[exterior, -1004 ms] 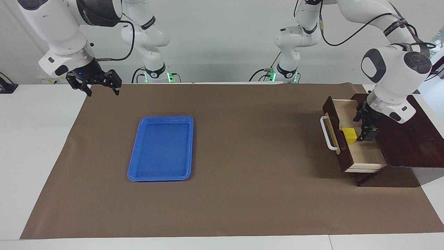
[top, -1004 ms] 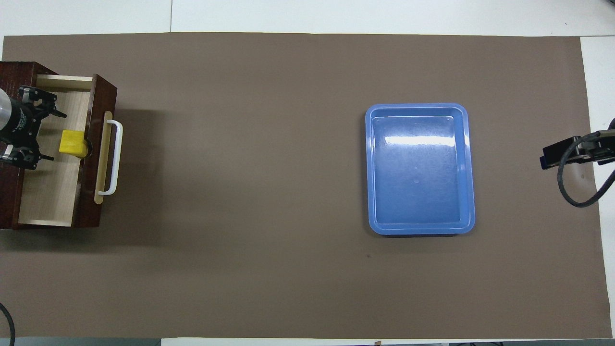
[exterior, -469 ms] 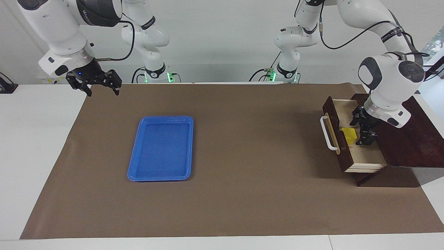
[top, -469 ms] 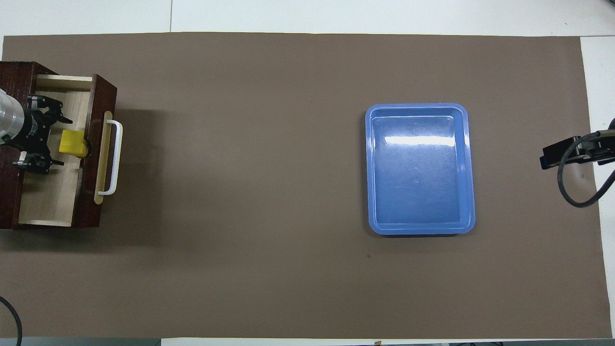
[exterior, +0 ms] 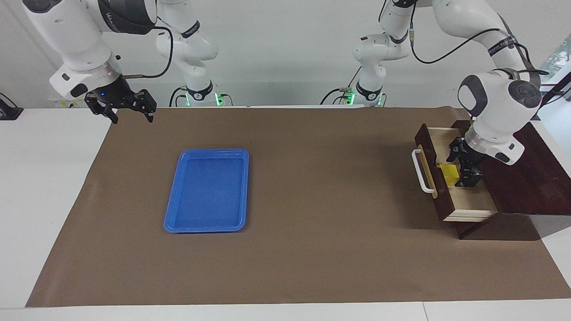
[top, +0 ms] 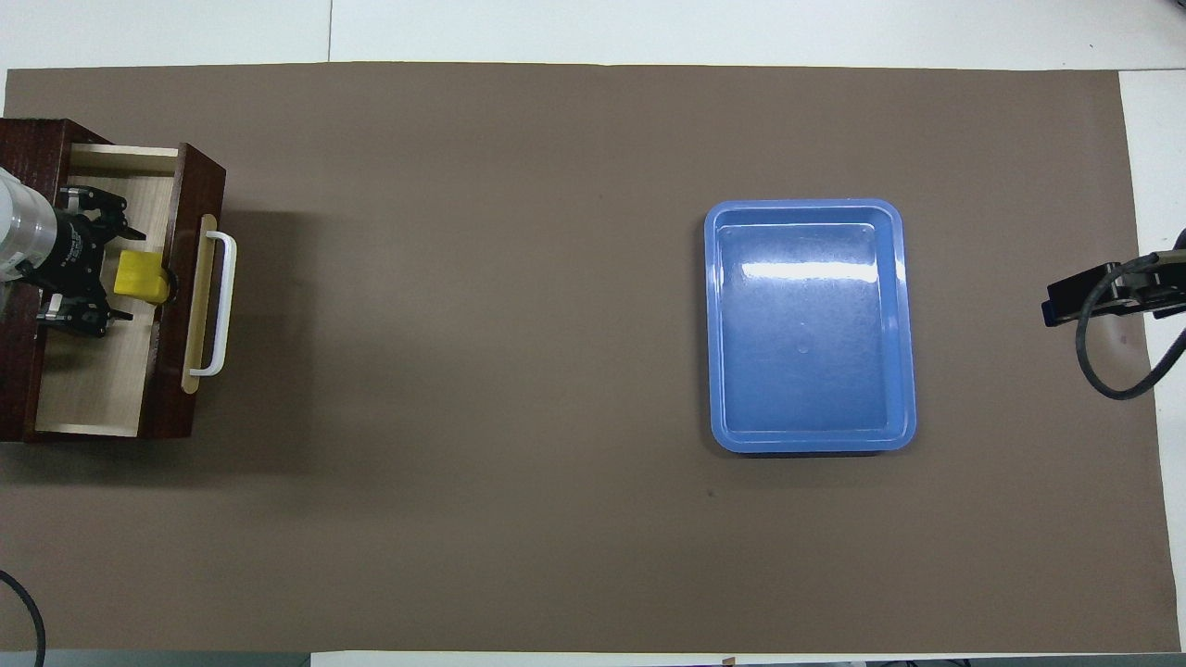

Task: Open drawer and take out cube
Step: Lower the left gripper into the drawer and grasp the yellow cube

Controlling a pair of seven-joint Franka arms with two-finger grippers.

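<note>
The drawer (exterior: pixel 473 201) (top: pixel 97 380) of the dark wooden box (exterior: pixel 531 178) stands pulled out at the left arm's end of the table, white handle (exterior: pixel 419 171) facing the middle. The yellow cube (exterior: pixel 448 173) (top: pixel 139 276) lies inside on the pale wood, against the drawer's front panel. My left gripper (exterior: pixel 464 167) (top: pixel 119 274) is down in the drawer, open, its fingertips just reaching the cube's edge on either side without closing on it. My right gripper (exterior: pixel 131 115) (top: pixel 1075 296) waits open in the air over the mat's edge at the right arm's end.
A flat blue tray (exterior: pixel 207 191) (top: pixel 811 324) lies on the brown mat (exterior: pixel 312 249) toward the right arm's end. The drawer's side walls and front panel close in around the left gripper.
My left gripper has moved lower inside the drawer, staying open. The cube, drawer and right arm have not moved.
</note>
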